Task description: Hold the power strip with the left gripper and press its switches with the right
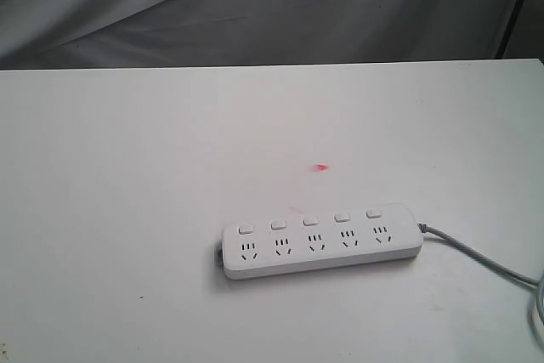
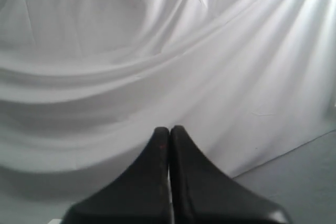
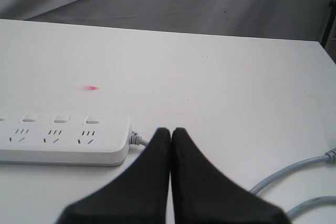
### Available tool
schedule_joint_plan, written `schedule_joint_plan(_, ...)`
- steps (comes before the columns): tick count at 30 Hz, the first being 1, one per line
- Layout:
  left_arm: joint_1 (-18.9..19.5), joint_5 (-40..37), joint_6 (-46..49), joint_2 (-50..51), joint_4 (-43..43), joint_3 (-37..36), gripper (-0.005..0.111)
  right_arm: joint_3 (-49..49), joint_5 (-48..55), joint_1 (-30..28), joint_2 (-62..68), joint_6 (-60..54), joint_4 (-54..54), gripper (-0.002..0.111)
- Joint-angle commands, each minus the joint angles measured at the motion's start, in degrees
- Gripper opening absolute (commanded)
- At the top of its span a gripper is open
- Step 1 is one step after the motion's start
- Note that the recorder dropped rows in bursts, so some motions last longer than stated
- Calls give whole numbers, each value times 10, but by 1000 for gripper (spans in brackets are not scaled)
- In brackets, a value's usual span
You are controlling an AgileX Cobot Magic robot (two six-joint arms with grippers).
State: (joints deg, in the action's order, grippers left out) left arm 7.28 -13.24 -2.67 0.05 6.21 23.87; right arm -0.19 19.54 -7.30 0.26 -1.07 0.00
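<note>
On the table: the power strip lies flat, sockets up, right of centre and toward the near edge of the white table in the exterior view, with its right end angled slightly farther back.
Button row: five small white switches sit one behind each socket, and nothing is touching them.
Cable: the grey cord leaves the strip's right end and trails off toward the table's right edge.
Right side: the right gripper has its black fingers pressed tight together with nothing between them. The tips are well away from the spot where the cord comes out and are apart from the strip.
Left side: the left gripper is also closed tip to tip and holds nothing, and it faces a draped white cloth.
Tabletop mark: a small red spot lies behind the strip, apart from it.
</note>
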Motion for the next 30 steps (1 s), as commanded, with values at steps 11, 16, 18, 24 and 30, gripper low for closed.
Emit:
schedule_joint_plan(11, 2, -80, -2, 309, 16, 152, 0, 2, -2, -1, -3, -2, -3, 0)
schedule_joint_plan(16, 2, -74, -2, 438, 2, 173, 0, 2, -2, -1, -3, -2, -3, 0)
schedule_joint_plan(18, 2, -67, -2, 494, -5, 179, 0, 2, -2, -1, -3, -2, -3, 0)
schedule_joint_plan(24, 2, -10, 1, 619, -50, 179, 0, 2, -2, -1, -3, -2, -3, 0)
schedule_joint_plan(30, 2, 28, 1, 665, -57, 179, 0, 2, -2, -1, -3, -2, -3, 0)
